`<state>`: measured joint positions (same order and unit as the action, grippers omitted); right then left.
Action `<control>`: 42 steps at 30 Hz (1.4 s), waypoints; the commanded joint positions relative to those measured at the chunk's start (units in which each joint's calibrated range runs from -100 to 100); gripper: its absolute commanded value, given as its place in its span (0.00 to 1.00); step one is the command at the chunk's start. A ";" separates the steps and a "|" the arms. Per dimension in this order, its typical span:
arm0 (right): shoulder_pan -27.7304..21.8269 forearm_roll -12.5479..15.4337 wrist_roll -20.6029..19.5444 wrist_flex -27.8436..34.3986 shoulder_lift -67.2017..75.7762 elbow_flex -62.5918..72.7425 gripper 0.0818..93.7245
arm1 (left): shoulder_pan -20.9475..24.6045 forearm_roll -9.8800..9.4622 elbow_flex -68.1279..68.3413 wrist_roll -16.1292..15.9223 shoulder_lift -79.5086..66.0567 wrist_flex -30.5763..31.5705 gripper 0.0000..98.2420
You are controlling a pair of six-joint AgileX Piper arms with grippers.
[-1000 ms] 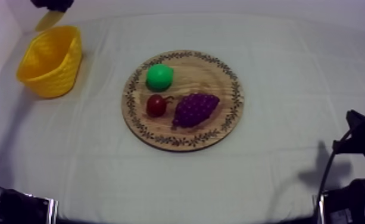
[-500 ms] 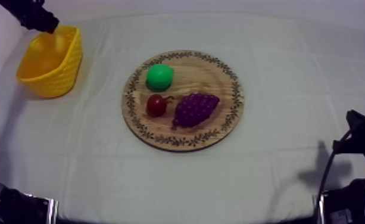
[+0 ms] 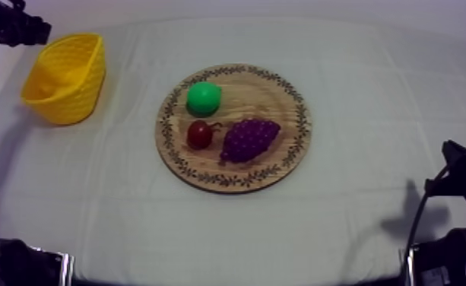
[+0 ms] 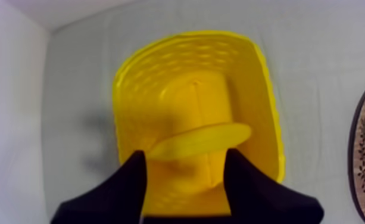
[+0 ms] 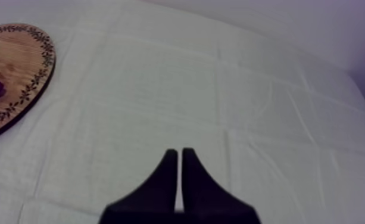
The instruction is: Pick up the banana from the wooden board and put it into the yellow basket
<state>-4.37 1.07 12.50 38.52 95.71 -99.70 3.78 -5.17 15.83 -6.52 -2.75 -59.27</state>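
The banana (image 4: 199, 140) lay inside the yellow basket (image 4: 256, 83); left claw (image 4: 186, 154) hung over it, spread apart; right claw (image 5: 180, 152) pressed together; seemingly light, rigid, slick plastic, best pinched mid-curve.

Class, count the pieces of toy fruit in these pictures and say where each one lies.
4. The pear, small red fruit and bunch of grapes lie on the wooden board; the banana lies in the yellow basket. The basket's walls might hide more.
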 commanded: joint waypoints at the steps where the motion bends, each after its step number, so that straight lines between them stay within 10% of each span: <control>1: 0.01 -0.02 -0.02 0.03 0.04 0.03 0.01 | 0.17 0.13 9.36 0.59 -11.42 2.66 0.42; 12: 0.01 -0.02 -0.02 0.03 0.04 0.03 0.01 | -2.62 0.18 30.40 5.16 -36.00 14.25 0.09; 26: 0.01 -0.02 -0.02 0.03 0.04 0.03 0.01 | -1.71 0.13 61.36 12.19 -61.85 33.80 0.01; 42: 0.01 -0.02 -0.02 0.03 0.04 0.03 0.01 | -2.53 -0.04 83.38 14.55 -88.12 29.17 0.00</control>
<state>-4.37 1.07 12.46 38.52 95.71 -99.70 1.23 -5.36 98.75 9.12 -88.53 -28.82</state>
